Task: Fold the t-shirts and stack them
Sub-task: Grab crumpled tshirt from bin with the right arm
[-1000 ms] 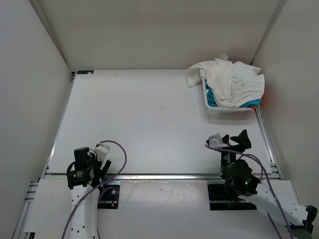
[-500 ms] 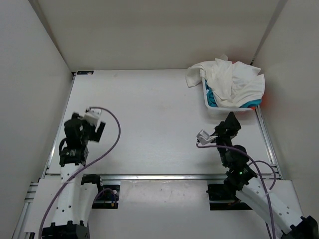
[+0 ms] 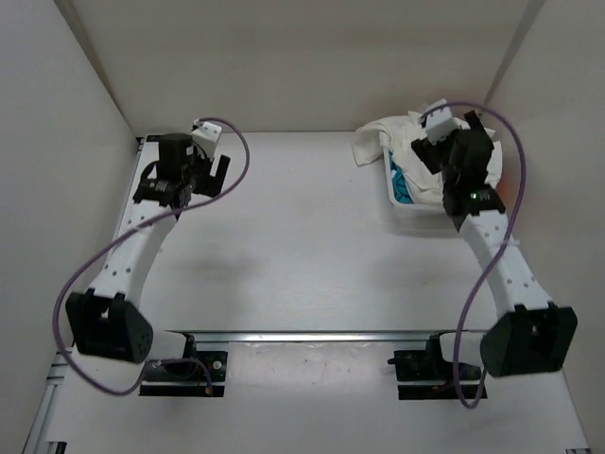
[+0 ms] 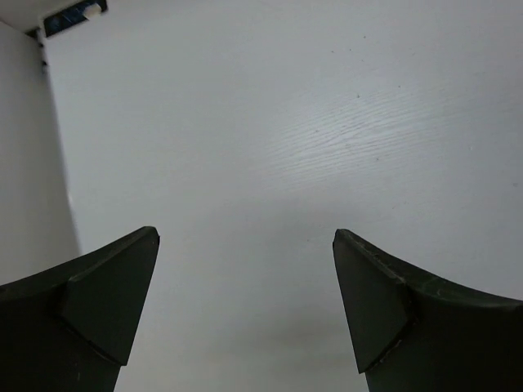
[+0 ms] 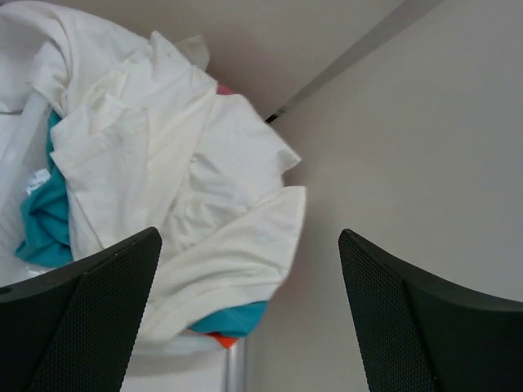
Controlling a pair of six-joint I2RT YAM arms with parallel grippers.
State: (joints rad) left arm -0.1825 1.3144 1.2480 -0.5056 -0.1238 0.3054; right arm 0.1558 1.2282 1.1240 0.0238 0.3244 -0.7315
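Cloth this soft gives no stiffness to lean on. The white t-shirt (image 5: pixel 180 163) heaped directly below the right tool (image 5: pixel 249 238) will likely sag, stretch and drag its neighbours along when lifted. That tool hangs above the pile with its jaws spread wide and nothing between them. The white t-shirt fills the space under and ahead of its left finger, and one fold spills over the wall of the white basket (image 3: pixel 408 210), off beyond that finger. Beneath the white cloth, on the left-finger side, shows the teal-blue t-shirt (image 5: pixel 45 220). Close in under the gap between the fingers, a corner of the orange t-shirt (image 5: pixel 221 339) peeks out at the basket's edge. A thin pinkish sliver beyond the white heap may be a fourth shirt, but too little shows to be sure. All of them should be light and not fragile or slippery, though crumpled layers may cling and come up together. The best hold, I judge, is a raised ridge or hem of the white one, since it lies on top and free, pinched through a single layer if possible. A collar or shoulder seam would serve better for spreading — none can be picked out in the crumple. The left tool (image 4: pixel 245 237) is likewise wide open and empty, over the white bench (image 4: pixel 327 122), well apart from the pile.
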